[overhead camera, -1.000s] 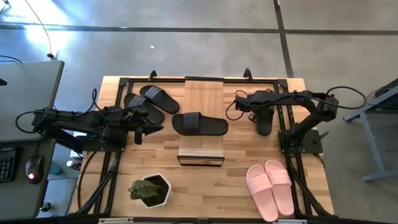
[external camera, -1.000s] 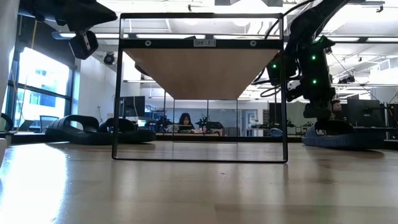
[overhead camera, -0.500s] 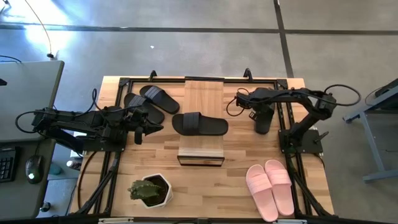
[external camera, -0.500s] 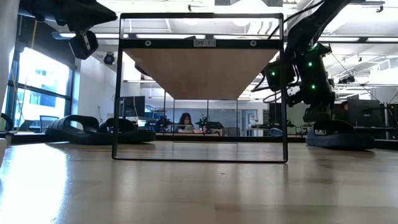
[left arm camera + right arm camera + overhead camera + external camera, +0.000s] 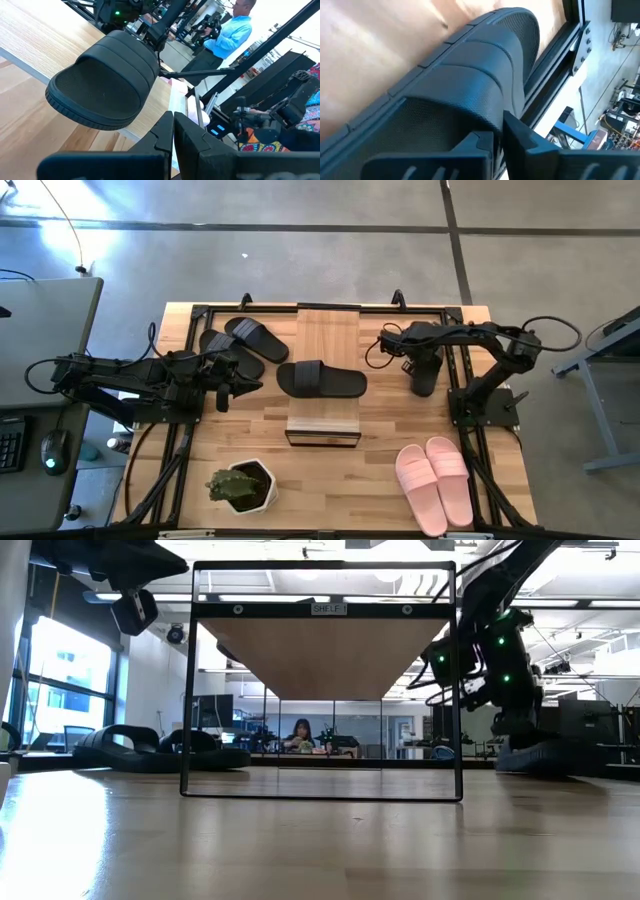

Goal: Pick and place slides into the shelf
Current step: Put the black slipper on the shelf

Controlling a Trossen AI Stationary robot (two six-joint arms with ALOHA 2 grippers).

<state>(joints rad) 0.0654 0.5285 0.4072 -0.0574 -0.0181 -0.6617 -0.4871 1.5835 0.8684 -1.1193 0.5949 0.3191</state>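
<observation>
The pale pink slides (image 5: 435,483) lie as a pair at the near right corner of the table (image 5: 390,430), untouched, with the potted plant (image 5: 240,486) at the near left.

Mid-table, the shelf (image 5: 325,330) carries one black slide (image 5: 321,380) lying crosswise on its top plank, overhanging both long edges. You may count that one as placed.

The left gripper (image 5: 243,388) hangs just left of the shelf, pinched closed with nothing in it and facing that slide; it has not moved over the last second.

The change is on the right. The right gripper (image 5: 424,385) has shifted slightly over the last second and has now settled onto a further black slide (image 5: 470,95) at the right of the table, beside the frame rail. The right wrist view shows its ribbed strap directly against the gripper. You can tell that it has hold of the slide. The low view shows this slide (image 5: 545,757) low at table level, so I judge the pick not yet completed.

At the far left, two more black slides (image 5: 255,338) await handling.
</observation>
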